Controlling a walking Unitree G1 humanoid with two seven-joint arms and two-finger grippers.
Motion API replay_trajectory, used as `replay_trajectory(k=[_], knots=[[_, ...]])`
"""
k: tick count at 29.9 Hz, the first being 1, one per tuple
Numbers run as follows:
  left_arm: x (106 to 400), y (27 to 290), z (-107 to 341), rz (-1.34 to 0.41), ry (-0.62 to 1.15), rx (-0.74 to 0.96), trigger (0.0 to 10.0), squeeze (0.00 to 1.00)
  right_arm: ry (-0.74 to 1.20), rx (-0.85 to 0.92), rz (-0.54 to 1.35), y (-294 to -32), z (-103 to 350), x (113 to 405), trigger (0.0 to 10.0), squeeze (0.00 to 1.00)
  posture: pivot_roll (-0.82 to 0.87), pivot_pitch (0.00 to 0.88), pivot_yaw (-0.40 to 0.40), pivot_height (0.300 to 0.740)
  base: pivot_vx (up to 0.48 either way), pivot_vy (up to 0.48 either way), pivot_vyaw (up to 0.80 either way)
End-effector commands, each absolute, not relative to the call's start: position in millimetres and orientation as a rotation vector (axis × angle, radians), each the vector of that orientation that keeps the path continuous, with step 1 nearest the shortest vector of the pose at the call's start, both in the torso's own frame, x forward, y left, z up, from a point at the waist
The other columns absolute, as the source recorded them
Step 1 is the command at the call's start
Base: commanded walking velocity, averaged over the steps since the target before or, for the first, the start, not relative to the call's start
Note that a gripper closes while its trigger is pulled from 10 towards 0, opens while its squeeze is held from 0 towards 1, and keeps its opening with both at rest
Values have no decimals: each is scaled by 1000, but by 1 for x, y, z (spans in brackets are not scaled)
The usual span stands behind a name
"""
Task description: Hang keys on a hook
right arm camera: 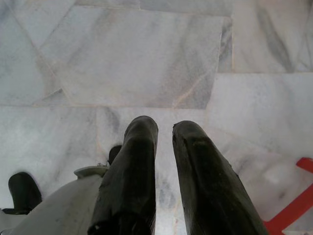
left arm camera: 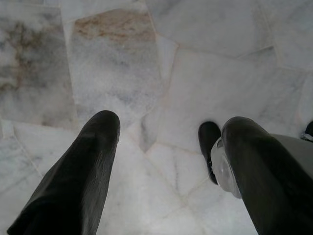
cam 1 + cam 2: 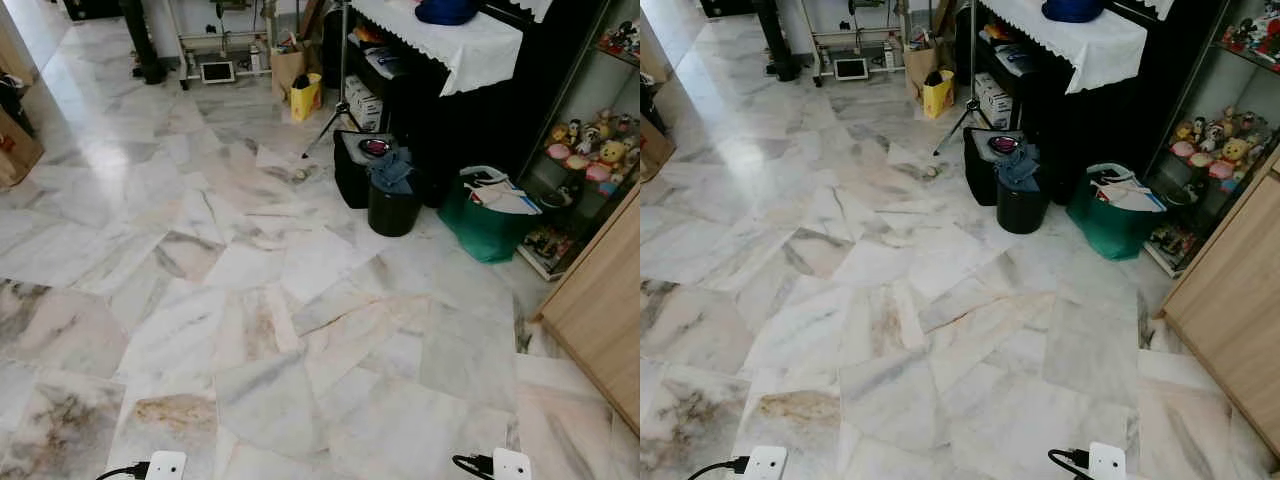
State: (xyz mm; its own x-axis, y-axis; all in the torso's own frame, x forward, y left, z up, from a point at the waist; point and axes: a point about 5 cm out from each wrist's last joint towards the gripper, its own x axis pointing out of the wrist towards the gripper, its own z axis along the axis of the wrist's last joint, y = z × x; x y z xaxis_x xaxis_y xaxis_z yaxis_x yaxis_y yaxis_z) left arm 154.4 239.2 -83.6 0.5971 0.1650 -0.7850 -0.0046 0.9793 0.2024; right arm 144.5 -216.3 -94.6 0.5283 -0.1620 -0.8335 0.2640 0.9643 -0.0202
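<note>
The left gripper (image 2: 164, 129) is being held with its jaws wide apart and nothing between them, pointed down at the floor (image 2: 205, 83). The right gripper (image 1: 165, 128) is being held with its jaws nearly together, only a thin gap showing, and nothing is being gripped. Both are hanging low over polished marble laid in irregular white and grey slabs with brown veining. A red strip (image 1: 293, 208) is lying on the marble near the right gripper.

Further out, in the head views, the floor is being crowded along its right side: a black bin (image 3: 393, 205) stuffed with blue cloth is standing just beside a black bag (image 3: 352, 170), and a green bag (image 3: 485, 225) is sitting near them. Behind these a dark cabinet is being covered by a white cloth (image 3: 470, 45). A shelf of soft toys (image 3: 590, 150) and a pale wooden cupboard (image 3: 600, 300) are closing off the right edge. A yellow bag (image 3: 305, 97) is standing further back.

No keys or hook can be made out.
</note>
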Motion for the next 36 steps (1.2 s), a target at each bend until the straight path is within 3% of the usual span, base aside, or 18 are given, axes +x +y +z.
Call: replay_trajectory(k=[1,17,36], knots=[[152,240,-84,97,936,185,10000,0,1003,116,-264,-218,-97,137,10000,0,33,0,9,740,0,0,-712],[150,246,-84,91,944,200,10000,0,1004,136,-256,-215,-98,138,10000,0,29,0,21,740,0,0,-709],[149,247,-84,121,942,171,10000,0,997,132,-247,-218,-95,143,10000,0,28,0,8,740,0,-231,-709]])
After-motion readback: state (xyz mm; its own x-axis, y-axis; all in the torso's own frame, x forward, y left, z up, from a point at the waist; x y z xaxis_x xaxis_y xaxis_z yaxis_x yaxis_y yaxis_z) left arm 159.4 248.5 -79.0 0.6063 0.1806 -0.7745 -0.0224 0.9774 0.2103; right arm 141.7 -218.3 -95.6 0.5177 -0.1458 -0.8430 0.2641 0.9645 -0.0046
